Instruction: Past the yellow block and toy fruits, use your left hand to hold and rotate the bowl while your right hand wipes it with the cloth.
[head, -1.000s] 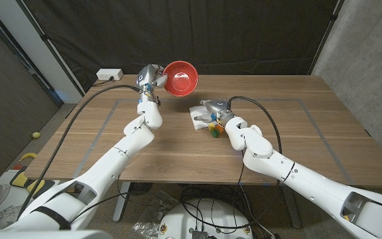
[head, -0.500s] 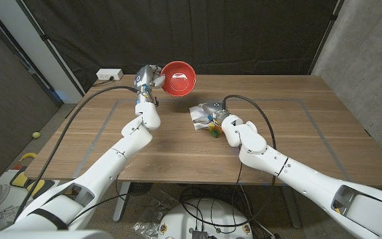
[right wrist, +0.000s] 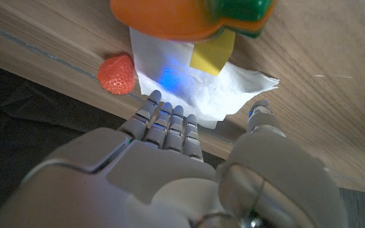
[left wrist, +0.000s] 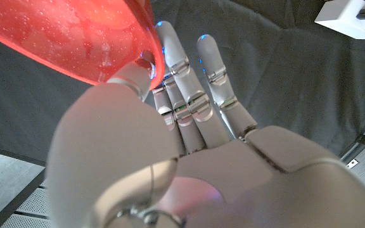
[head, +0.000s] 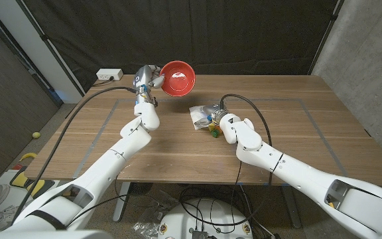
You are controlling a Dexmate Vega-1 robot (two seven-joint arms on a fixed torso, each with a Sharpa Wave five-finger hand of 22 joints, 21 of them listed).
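Above the far part of the wooden table (head: 178, 143), the left hand (head: 146, 80) holds the red bowl (head: 179, 77) up in the air; the bowl is tilted, so its open side faces toward the camera of the head view. From the left wrist view, the thumb (left wrist: 116, 120) of this hand presses on the rim of the bowl, and the other fingers (left wrist: 195, 95) reach up straight behind it. The right hand (head: 212, 110) is low over the table, well apart from the bowl, and it reaches to the white cloth (head: 198, 115). In the right wrist view the fingertips (right wrist: 170, 120) are at the edge of the cloth, with the thumb spread to one side; I cannot tell if they already touch or grip it. Just beyond these fingertips, a yellow block (right wrist: 211, 54) lies on the cloth, and an orange toy fruit with a green top (right wrist: 182, 16) is beside the block. A red toy strawberry (right wrist: 116, 74) lies on the wood near the cloth, next to the fingers.
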